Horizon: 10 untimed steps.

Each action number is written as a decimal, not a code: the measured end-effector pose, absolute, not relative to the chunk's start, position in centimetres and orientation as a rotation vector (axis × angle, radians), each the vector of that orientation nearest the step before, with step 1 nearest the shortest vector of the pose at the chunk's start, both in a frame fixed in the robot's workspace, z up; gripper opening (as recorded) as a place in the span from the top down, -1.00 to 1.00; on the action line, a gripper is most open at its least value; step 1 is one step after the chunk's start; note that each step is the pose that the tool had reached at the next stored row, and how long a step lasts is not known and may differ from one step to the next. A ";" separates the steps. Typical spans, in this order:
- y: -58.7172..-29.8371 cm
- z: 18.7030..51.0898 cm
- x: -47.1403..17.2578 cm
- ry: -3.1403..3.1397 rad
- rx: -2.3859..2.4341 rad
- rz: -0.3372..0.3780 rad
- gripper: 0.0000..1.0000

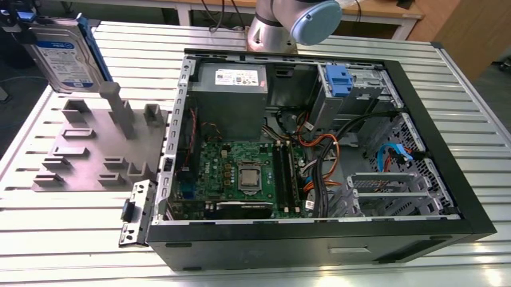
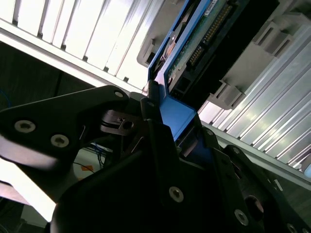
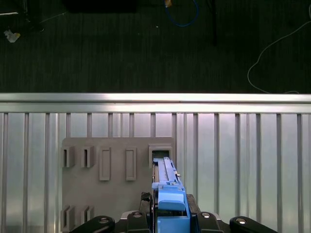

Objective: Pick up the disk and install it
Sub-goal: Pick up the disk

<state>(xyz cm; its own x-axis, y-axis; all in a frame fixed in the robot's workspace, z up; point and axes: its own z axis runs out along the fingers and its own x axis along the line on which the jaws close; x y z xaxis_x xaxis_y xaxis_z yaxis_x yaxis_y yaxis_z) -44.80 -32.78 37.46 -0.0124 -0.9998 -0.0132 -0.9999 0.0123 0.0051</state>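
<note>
Disk (image 1: 66, 52): top end at the gripper, below the exterior view's upper edge. Lower end is near a post of the grey holder (image 1: 80, 158); in the slot or above it, can't tell. In the second wrist view the disk's far end runs out of frame and its label face is hidden. Gripper (image 2: 180, 124): body cut off by the picture edge in both wrist views, and it hides the holder's near part in the first wrist view. Arm (image 1: 291, 24): cut off above 1 joint.

Silver disk (image 1: 70, 60), white-and-blue label (image 1: 64, 51), blue frame (image 3: 170, 206); plain grey fixture (image 1: 88, 152); ribbed silver counter (image 1: 72, 227); black computer case (image 1: 319, 239); green motherboard (image 1: 239, 173); orange cables (image 1: 319, 143).
</note>
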 end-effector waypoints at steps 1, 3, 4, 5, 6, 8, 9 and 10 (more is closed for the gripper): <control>-32.8 37.5 -44.8 2.231 -2.204 0.020 0.26; -32.8 37.5 -44.8 2.231 -2.204 0.020 0.26; -32.8 37.6 -44.8 2.231 -2.204 0.020 0.26; -32.8 37.6 -44.8 2.231 -2.204 0.020 0.26; -32.8 38.2 -44.8 2.231 -2.204 0.020 0.26; -32.8 38.2 -44.8 2.231 -2.204 0.020 0.26; -32.8 38.3 -44.8 2.231 -2.204 0.020 0.26; -32.8 38.3 -44.8 2.231 -2.204 0.020 0.26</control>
<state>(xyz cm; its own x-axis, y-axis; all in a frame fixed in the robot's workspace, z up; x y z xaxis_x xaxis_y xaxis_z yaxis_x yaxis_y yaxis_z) -44.80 -32.78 38.31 -0.0124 -0.9998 -0.0131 -0.9999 0.0123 0.0052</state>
